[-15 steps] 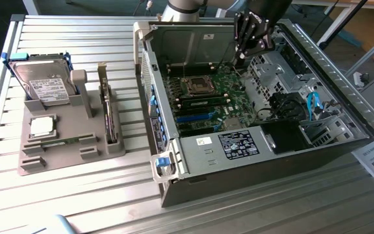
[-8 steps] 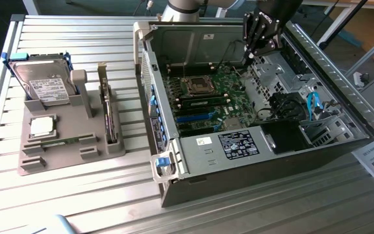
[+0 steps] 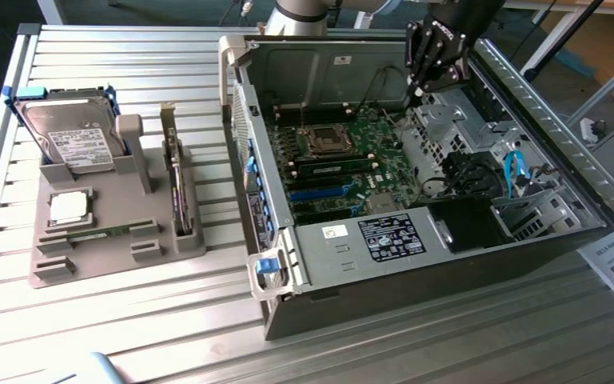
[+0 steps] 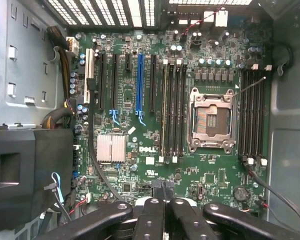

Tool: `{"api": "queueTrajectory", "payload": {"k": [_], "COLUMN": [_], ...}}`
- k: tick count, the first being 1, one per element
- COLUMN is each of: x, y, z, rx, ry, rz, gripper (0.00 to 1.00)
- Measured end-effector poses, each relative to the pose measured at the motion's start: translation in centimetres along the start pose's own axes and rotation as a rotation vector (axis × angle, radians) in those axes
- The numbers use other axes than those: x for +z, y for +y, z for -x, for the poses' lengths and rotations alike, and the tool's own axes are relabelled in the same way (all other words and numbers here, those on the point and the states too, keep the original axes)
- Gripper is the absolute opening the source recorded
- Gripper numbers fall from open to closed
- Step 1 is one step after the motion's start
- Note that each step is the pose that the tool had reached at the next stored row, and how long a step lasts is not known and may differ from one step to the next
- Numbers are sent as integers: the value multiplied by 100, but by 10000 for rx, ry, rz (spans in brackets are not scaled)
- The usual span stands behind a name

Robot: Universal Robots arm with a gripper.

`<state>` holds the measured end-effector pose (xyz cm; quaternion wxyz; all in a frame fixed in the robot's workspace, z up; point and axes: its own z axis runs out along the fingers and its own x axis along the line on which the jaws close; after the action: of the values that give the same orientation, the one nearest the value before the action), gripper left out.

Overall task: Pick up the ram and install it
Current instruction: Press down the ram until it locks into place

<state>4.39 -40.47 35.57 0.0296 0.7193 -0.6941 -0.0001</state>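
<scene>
The big ribbed worktop (image 3: pixel 125 64) holds an open computer case (image 3: pixel 285 68) that lies on its side, so you can look right in. A gray tray (image 3: pixel 83 268) sits beside the case, on the exterior view's left. A green board (image 4: pixel 210 175) covers the floor of the case. A hard drive (image 3: pixel 73 140) stands in the tray, well apart from the case. The pincer (image 3: pixel 422 84) hangs high above the case with its two fingers pressed together and nothing between them. A card (image 3: pixel 181 196) with a metal strip stands on the tray's edge nearest the case. The ram (image 3: pixel 337 166), a thin green stick, still lies in the holders of the gray tray. It is not yet in its place in the case. A small silver chip (image 3: pixel 68 206) lies in the tray, farther from the case than the card. To do this part well, I think the pincer should go only straight up or down over the case. That way it will not bump a case wall or snag the blue cable (image 3: pixel 515 172) inside the case. The stick should sit level, both ends just as deep. A high end needs a soft push, not a hard one.
</scene>
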Motion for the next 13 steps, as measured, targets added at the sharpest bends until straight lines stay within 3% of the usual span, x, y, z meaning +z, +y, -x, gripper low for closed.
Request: {"api": "queueTrajectory", "payload": {"k": [13], "x": [115], "y": [-5], "z": [5], "rx": [-1], "ry": [-15], "rz": [0], "gripper": [10]}}
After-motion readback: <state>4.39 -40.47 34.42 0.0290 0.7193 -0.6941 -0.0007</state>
